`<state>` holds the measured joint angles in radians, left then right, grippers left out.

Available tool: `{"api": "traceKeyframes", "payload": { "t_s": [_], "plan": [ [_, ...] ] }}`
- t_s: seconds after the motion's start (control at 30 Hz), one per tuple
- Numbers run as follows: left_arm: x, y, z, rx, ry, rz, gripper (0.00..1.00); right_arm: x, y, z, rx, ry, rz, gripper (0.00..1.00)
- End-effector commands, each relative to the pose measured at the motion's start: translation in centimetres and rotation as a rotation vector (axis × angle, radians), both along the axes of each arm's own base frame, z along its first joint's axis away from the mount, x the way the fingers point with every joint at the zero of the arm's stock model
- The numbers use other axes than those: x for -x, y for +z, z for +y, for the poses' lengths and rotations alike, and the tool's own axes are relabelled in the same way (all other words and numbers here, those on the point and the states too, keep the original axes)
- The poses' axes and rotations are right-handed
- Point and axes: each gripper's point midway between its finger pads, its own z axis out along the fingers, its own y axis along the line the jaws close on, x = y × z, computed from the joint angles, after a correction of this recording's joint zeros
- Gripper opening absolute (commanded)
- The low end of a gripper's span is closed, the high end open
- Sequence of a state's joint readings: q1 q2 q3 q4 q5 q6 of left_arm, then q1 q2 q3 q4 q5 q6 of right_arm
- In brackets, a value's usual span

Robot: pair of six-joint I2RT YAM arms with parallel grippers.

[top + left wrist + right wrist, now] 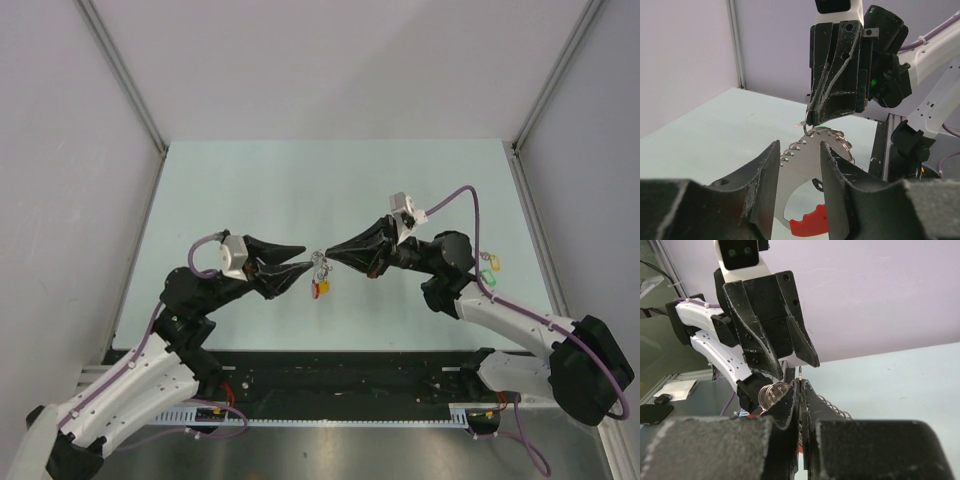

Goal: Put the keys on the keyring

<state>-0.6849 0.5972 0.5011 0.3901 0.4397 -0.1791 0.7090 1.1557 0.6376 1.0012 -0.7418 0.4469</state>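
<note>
Left gripper (799,150): jaws open, closing in on keyring (801,192), grey body and red band between jaws, clear of counter (300,180).
Silver rings (841,140): just past left jaws, toward right gripper (801,386).
Right jaws: pinched shut on thin metal piece (800,372) poking beyond tips; ring coil of keyring.
Spare keys (489,263): on counter, well behind right jaws.
Step, judged: left gripper taking keyring from right.
Next: left jaws close on keyring, then right jaws open.
</note>
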Motion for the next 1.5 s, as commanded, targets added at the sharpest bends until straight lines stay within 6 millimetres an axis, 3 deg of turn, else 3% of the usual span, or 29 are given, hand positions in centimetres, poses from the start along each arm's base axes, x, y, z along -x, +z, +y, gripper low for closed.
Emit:
{"api": "traceKeyframes", "payload": {
  "t_s": [0.0,0.83,1.03,1.13,1.33,1.43,1.47],
  "plan": [
    [0.6,1.1,-0.5,0.042,-0.055,-0.028,0.42,0.8,2.5,-0.6,-0.109,0.016,-0.060,0.00],
    [1.2,2.5,-1.6,0.075,-0.137,-0.029,0.21,1.3,1.6,0.3,-0.115,0.074,-0.059,0.00],
    [1.2,2.4,-1.7,0.071,-0.144,-0.021,0.12,1.5,1.3,0.5,-0.106,0.086,-0.066,0.00],
    [1.1,2.3,-1.7,0.067,-0.135,-0.019,0.00,1.6,1.1,0.6,-0.099,0.092,-0.074,0.00],
    [0.7,1.6,-1.5,-0.024,-0.104,-0.055,0.01,1.5,0.6,0.6,-0.077,0.087,-0.083,0.00],
    [0.4,0.6,-1.4,-0.154,-0.095,-0.099,0.00,0.8,-0.1,0.3,-0.029,0.062,-0.047,0.18],
    [0.4,0.5,-1.3,-0.195,-0.095,-0.130,0.00,0.4,-0.3,0.1,-0.017,0.040,-0.056,0.29]
  ]
}}
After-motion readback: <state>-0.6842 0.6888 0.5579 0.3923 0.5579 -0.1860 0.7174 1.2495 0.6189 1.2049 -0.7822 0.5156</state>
